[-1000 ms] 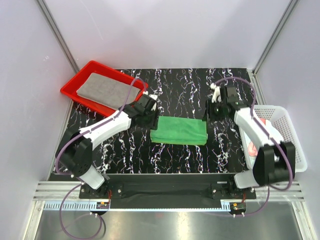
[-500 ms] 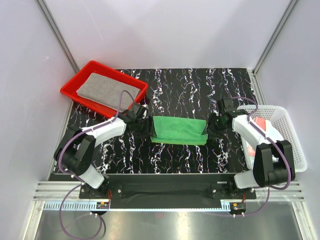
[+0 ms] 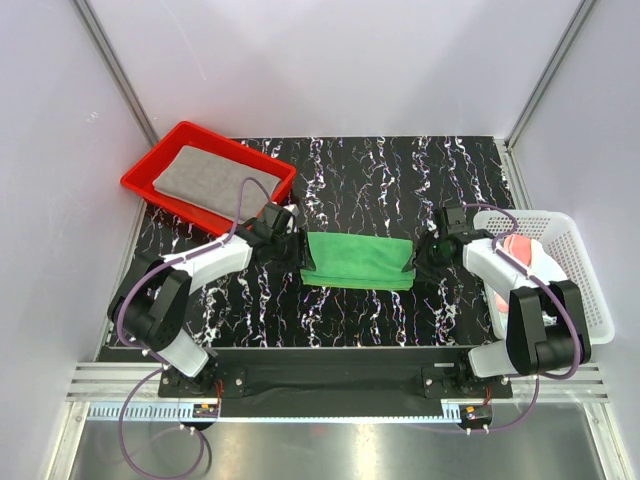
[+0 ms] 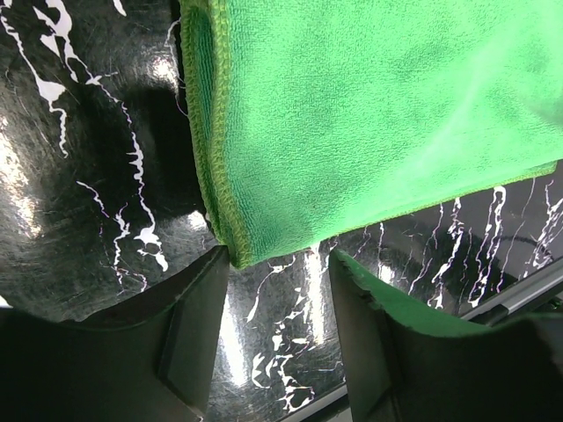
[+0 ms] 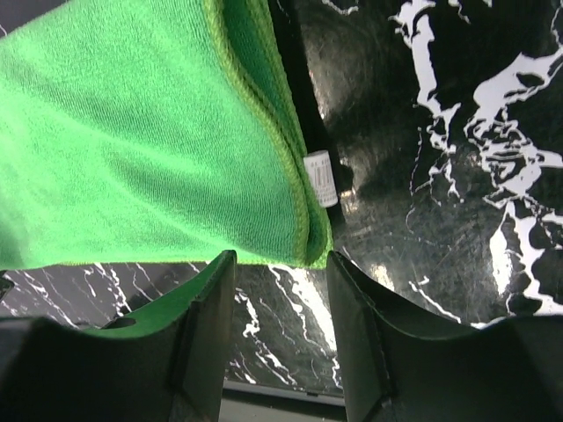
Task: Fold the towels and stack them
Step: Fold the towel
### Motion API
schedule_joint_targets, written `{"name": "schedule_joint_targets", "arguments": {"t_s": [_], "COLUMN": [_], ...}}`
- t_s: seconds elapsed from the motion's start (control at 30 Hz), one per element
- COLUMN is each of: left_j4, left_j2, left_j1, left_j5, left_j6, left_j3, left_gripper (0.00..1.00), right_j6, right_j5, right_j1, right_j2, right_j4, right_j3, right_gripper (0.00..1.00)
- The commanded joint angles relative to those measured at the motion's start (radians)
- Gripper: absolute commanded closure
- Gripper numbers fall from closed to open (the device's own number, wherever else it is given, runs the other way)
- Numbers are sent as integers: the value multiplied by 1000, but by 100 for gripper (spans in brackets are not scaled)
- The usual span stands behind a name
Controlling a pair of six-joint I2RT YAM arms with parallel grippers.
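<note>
A bright green towel (image 3: 358, 260) lies folded flat in the middle of the table. My left gripper (image 3: 297, 256) sits low at its left end and is open. In the left wrist view the towel's near corner (image 4: 236, 248) lies just past the fingertips of that gripper (image 4: 280, 268), with bare table between them. My right gripper (image 3: 424, 258) is open at the towel's right end. There the hemmed corner (image 5: 310, 251) and a small white label (image 5: 321, 178) sit just ahead of the tips of the gripper (image 5: 280, 264). A grey towel (image 3: 205, 180) lies folded in the red tray (image 3: 140, 182). A salmon-pink towel (image 3: 516, 246) shows in the white basket (image 3: 580, 280).
The red tray stands at the back left, close behind my left arm. The white mesh basket stands at the right edge, beside my right arm. The black marbled tabletop (image 3: 380, 170) runs behind and in front of the green towel. Metal frame posts rise at the back corners.
Both grippers have come down at the two ends of the green towel. The left one moved slightly toward me, the right one toward me.
</note>
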Motion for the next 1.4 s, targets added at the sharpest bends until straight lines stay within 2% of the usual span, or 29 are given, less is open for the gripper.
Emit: {"name": "schedule_joint_targets", "arguments": {"t_s": [0.0, 0.13, 0.4, 0.47, 0.73, 1.13, 1.3, 1.37], "left_j4": [24, 7, -58, -44, 37, 48, 63, 62], "left_j2": [-9, -9, -52, -62, -75, -14, 18, 23], "left_j1": [1, -4, -4, -2, 2, 2, 2, 1], "left_j5": [-9, -10, -101, -100, -78, -84, -99, -102], "left_j6": [26, 21, -40, -58, -149, -209, -215, -212], "left_j3": [-1, -2, -31, -41, -63, -41, -49, -46], "left_gripper": [47, 48, 47, 47, 47, 48, 58, 64], "right_j6": [11, 10, -7, -10, -23, -32, -35, -39], "right_j5": [39, 45, 85, 82, 70, 53, 59, 61], "right_j1": [3, 3, 5, 3, 5, 3, 3, 5], "right_j2": [12, 29, 6, 3, -16, -17, -20, -19], "right_j4": [64, 76, 93, 102, 110, 117, 122, 122], "right_j3": [-17, -34, -77, -78, -74, -74, -80, -81], "right_gripper": [48, 51, 71, 73, 74, 76, 81, 88]}}
